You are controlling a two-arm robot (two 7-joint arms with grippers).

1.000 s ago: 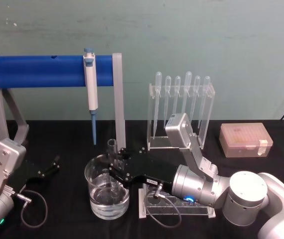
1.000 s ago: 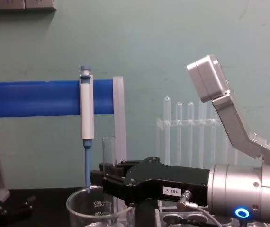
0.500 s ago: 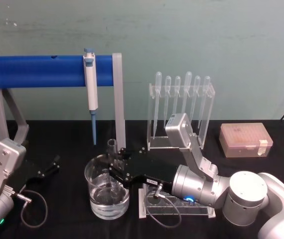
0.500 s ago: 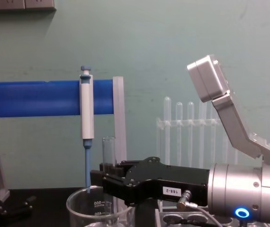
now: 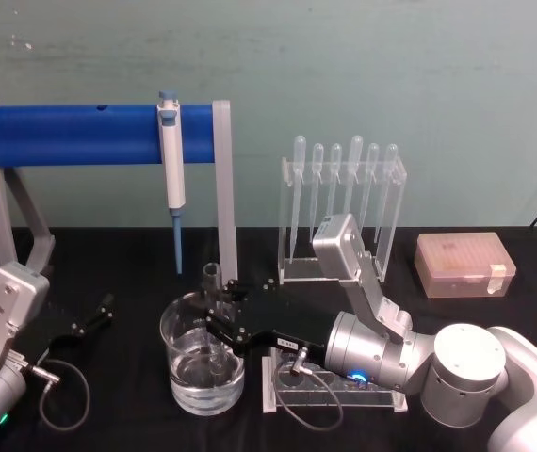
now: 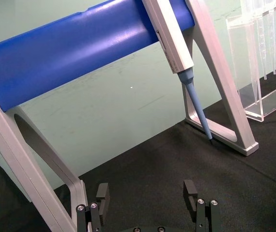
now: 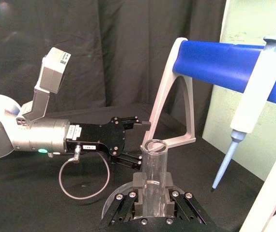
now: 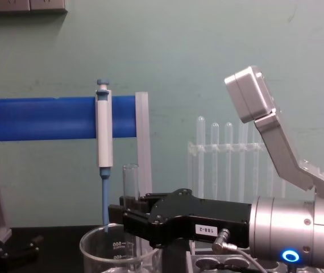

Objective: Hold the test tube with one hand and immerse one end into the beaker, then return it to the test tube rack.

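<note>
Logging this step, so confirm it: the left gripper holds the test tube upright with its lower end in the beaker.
Wrong arm. The right gripper holds the test tube upright with its lower end in the beaker; the head view shows it. The left gripper sits open off to the left, apart from the beaker.
</note>
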